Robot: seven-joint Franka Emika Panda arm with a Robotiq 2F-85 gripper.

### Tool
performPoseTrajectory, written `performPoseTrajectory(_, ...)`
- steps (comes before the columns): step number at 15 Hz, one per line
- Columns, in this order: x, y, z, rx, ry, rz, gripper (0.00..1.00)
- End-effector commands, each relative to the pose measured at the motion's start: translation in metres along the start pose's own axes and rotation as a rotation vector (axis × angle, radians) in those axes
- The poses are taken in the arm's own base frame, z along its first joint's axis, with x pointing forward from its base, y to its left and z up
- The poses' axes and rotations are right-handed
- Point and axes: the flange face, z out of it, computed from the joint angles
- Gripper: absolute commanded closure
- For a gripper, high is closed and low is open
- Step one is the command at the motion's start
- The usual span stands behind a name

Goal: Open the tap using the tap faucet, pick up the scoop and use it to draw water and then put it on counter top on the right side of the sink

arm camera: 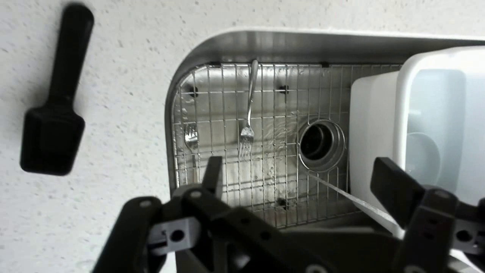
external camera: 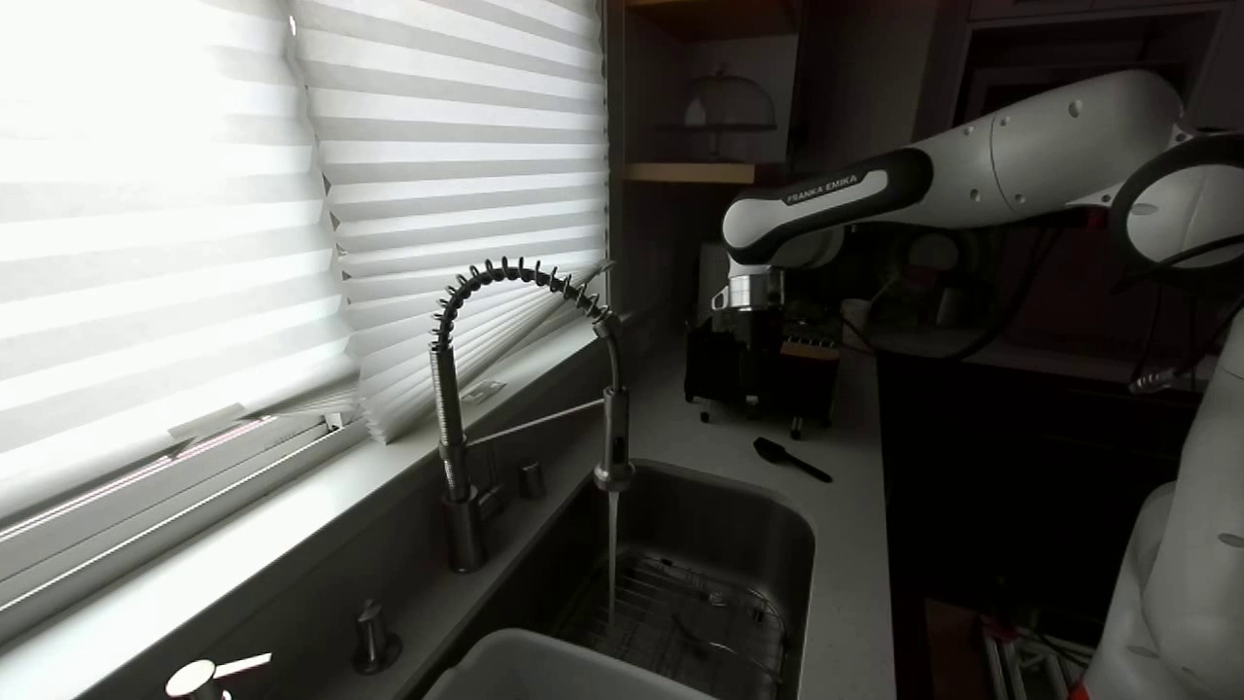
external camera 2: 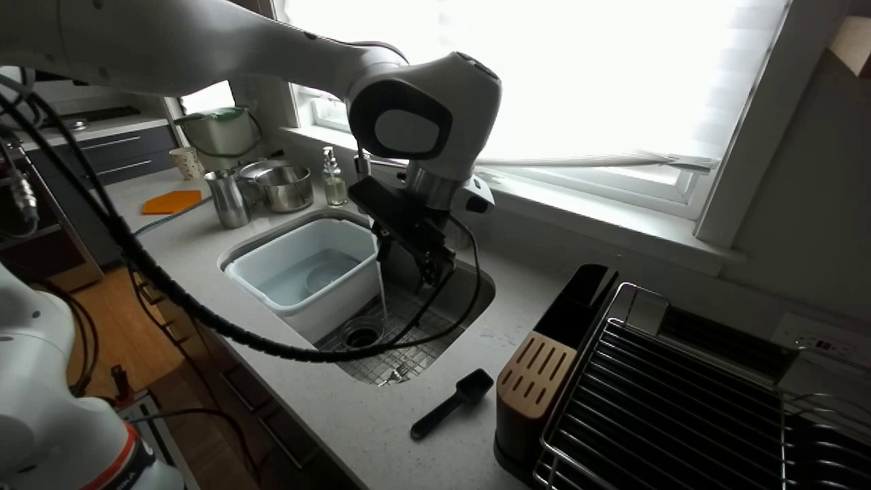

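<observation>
The tap [external camera: 465,530] stands behind the sink [external camera: 719,501]; the arm hides most of it in an exterior view. A thin stream of water [external camera: 612,549] runs from its spray head, also visible as a stream in the wrist view [arm camera: 344,193]. The black scoop [external camera 2: 452,401] lies flat on the pale counter top [external camera 2: 381,435] beside the sink, near the dish rack. In the wrist view the scoop [arm camera: 57,113] is at the left, well apart from the fingers. My gripper [arm camera: 303,174] is open and empty above the sink, pointing down. The stream passes close to its right finger.
A white tub [external camera 2: 340,286] holding water sits in the sink. Forks [arm camera: 248,132] lie on the wire grid. A black dish rack [external camera 2: 680,388] and a wood-topped utensil holder [external camera 2: 534,374] stand beyond the scoop. Pots [external camera 2: 289,190] stand on the far side. The arm's cables hang low.
</observation>
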Motion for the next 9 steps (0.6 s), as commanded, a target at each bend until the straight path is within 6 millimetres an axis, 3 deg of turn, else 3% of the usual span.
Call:
performPoseTrajectory(1, -0.048, 0.002, 0.008, -0.067, 0.003, 0.041, 0.00)
performPoseTrajectory(9, -0.112, 0.042, 0.037, -0.211, 0.108, 0.106, 0.00)
